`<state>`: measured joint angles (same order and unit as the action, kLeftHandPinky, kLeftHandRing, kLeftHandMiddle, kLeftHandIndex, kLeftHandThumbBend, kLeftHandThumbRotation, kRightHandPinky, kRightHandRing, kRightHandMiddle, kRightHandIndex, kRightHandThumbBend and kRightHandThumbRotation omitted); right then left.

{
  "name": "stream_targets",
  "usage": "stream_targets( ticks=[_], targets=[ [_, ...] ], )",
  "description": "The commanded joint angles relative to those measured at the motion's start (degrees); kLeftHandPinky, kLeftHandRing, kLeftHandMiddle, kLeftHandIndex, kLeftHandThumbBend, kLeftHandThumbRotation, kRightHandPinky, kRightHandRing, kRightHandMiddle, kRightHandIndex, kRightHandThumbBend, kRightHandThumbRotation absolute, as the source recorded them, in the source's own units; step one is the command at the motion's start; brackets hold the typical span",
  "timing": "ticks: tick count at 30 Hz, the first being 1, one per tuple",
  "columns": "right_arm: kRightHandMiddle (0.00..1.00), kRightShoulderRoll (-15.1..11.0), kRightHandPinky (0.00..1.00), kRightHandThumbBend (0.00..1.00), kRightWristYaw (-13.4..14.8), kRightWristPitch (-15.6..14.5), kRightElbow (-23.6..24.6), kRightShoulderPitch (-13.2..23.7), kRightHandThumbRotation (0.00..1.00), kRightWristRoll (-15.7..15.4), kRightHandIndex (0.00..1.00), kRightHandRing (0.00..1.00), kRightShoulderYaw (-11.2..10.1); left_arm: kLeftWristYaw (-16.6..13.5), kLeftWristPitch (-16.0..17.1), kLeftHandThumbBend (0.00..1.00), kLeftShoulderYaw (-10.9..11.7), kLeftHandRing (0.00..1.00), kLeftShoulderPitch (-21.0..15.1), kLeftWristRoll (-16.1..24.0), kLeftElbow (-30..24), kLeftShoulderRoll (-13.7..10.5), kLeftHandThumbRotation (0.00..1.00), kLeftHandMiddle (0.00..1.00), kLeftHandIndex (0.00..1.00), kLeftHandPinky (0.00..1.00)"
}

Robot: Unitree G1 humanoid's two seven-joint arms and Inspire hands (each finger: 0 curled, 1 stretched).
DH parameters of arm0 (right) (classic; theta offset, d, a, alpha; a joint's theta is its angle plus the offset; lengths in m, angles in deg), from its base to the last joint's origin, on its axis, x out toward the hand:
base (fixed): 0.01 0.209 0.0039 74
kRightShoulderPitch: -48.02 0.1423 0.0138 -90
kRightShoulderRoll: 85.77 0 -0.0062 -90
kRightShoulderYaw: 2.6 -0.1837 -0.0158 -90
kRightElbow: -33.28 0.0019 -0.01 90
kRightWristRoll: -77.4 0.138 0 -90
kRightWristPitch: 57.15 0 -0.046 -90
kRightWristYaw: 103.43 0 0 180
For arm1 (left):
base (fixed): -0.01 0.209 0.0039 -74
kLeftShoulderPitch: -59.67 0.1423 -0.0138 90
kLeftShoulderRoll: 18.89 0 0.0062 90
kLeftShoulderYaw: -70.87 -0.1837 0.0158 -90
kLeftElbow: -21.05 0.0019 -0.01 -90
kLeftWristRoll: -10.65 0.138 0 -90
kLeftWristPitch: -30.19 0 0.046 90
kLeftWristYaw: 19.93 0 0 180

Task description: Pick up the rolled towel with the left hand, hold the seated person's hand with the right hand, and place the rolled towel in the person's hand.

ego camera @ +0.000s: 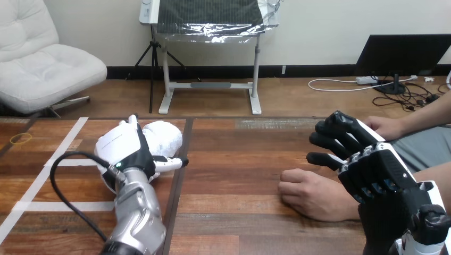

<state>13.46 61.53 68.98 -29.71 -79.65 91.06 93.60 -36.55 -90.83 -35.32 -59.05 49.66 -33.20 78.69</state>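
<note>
- The white rolled cloth towel (165,137) lies on the brown wooden plank table (239,159), left of the middle and just left of a dark seam that runs down the tabletop.
- The robot's left hand (125,149), black with a white shell on its back, sits against the towel's left side and covers part of it. It is seen from behind, with the silver forearm rising from the bottom edge.
- Whether the left hand has closed round the towel or only rests against it cannot be told, since the back of the hand hides the contact.
- The robot's right hand (367,164) is at the right side of the table. Its black fingers (327,142) are spread and only loosely bent, pointing up and to the left, with nothing between them.
- The person's nearer hand (308,194) lies on the table with loosely curled fingers, just left of the right hand. Its wrist runs beneath that hand; no robot finger is seen wrapped round it.
- The person's farther hand (385,127) rests at the table's far right edge, behind the right hand.
- The towel and the person's nearer hand are well apart.
- White tape strips (68,141) cross the table's left part, and a thin yellow ring (21,138) lies near the left edge.
</note>
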Motion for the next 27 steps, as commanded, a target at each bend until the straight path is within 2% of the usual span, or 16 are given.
stream_targets(
  ticks=[1, 8, 14, 20, 21, 27],
  targets=[
    [0.82, 0.19, 0.74, 0.87, 0.15, 0.82, 1.83, 1.93, 1.0, 0.75, 0.82, 0.82, -0.38, 2.13, -1.49, 0.93, -1.71, 0.92, -5.67, 1.07, 0.16, -0.61, 0.43, 0.94, 0.94, 0.93],
    [0.82, 0.24, 0.74, 0.87, 0.03, 1.49, 1.55, 2.13, 1.0, 0.86, 0.82, 0.81, -0.55, 6.1, -6.06, 0.92, -3.78, 0.88, -8.26, 2.0, 2.31, -0.59, 0.43, 0.9, 0.91, 0.83],
    [0.82, 0.27, 0.72, 0.87, 0.15, 1.16, 2.01, 1.96, 1.0, 1.05, 0.82, 0.81, -0.45, 9.02, -9.05, 0.91, -5.01, 0.81, -10.35, 1.56, 4.09, -0.55, 0.4, 0.87, 0.88, 0.69],
    [0.82, 0.28, 0.72, 0.87, 0.11, 1.46, 1.96, 2.02, 1.0, 1.17, 0.82, 0.81, -0.58, 10.8, -11.18, 0.9, -6.25, 0.66, -12.44, 1.55, 6.55, -0.47, 0.33, 0.77, 0.8, 0.46],
    [0.82, 0.29, 0.72, 0.87, 0.09, 1.57, 1.89, 2.07, 1.0, 1.15, 0.82, 0.81, -0.63, 10.98, -11.38, 0.9, -6.44, 0.6, -12.72, 1.55, 6.91, -0.46, 0.31, 0.72, 0.76, 0.4],
    [0.82, 0.39, 0.71, 0.87, 0.15, 1.81, 1.76, 2.24, 1.0, 1.15, 0.81, 0.8, -0.81, 11.62, -12.23, 0.9, -7.58, 0.49, -14.49, 1.62, 9.84, -0.32, 0.26, 0.64, 0.68, 0.3]
  ],
)
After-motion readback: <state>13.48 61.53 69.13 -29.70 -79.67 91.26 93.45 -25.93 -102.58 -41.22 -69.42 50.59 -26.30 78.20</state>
